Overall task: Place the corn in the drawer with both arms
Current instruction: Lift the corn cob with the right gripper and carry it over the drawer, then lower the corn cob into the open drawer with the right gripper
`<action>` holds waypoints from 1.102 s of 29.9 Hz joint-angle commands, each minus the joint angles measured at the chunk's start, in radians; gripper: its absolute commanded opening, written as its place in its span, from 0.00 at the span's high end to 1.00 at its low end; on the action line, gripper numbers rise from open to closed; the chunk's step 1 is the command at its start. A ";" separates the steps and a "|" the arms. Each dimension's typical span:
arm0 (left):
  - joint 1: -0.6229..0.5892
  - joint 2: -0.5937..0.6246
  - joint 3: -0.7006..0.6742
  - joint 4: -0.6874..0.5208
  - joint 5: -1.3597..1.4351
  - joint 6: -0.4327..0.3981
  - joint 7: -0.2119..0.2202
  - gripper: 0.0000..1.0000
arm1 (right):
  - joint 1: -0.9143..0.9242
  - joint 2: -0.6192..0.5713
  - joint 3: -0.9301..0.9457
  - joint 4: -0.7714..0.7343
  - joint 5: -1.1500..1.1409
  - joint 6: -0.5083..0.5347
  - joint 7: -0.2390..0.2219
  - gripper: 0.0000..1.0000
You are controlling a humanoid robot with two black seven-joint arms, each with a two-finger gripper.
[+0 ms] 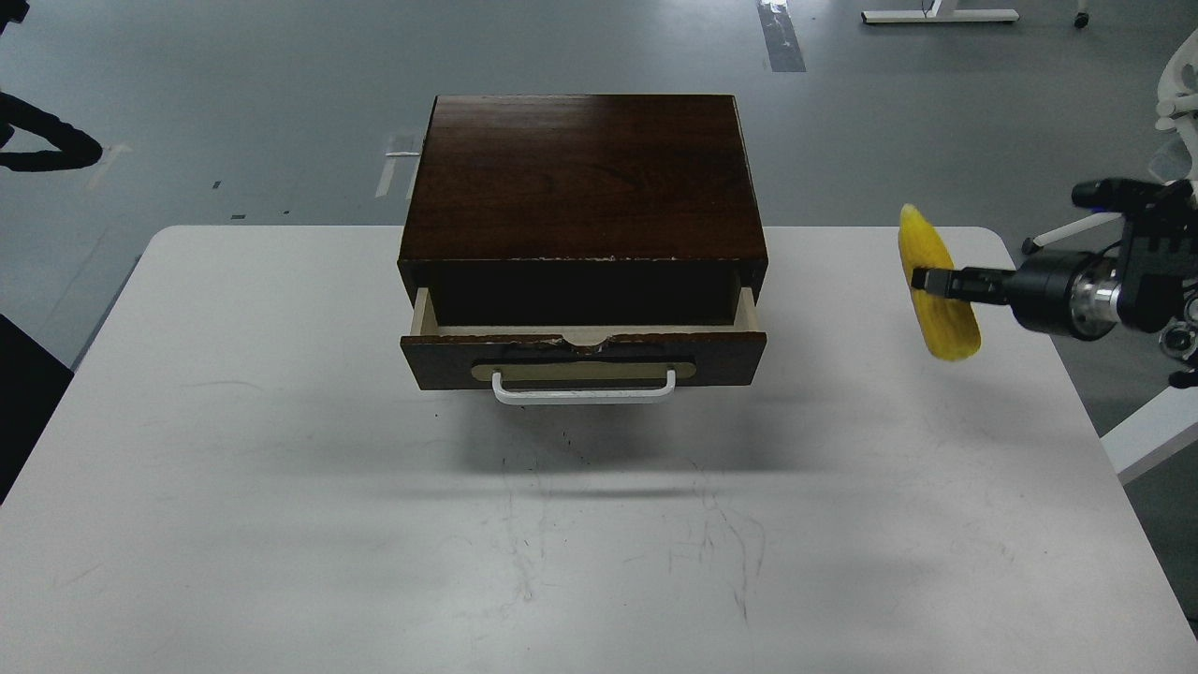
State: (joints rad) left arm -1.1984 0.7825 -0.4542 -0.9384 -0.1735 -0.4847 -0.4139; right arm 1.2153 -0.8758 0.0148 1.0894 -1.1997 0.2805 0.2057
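The yellow corn (951, 328) hangs in the air over the table's right side, right of the cabinet, pointed end up and away. My right gripper (922, 280) comes in from the right and is shut on the cob's middle. The drawer (580, 358) of the dark brown cabinet (580, 178) is pulled out a short way, showing its pale inner sides and white bar handle (582, 390). The opening is a narrow, dark gap. A black part of my left arm (51, 148) shows at the far left edge; its gripper is out of view.
The white table (281, 468) carries only the cabinet, set at the middle of its far edge. A white chair base (1076, 229) stands on the floor past the table's right corner. Grey floor lies beyond.
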 commanded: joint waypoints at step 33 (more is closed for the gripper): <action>-0.001 0.083 -0.006 -0.005 0.000 -0.004 -0.002 0.02 | 0.336 0.475 -0.168 0.300 -0.897 0.000 0.046 1.00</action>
State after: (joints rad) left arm -1.1990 0.8543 -0.4603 -0.9435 -0.1735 -0.4887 -0.4155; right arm 1.5569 -0.4243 -0.1203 1.3912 -2.0531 0.2829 0.2514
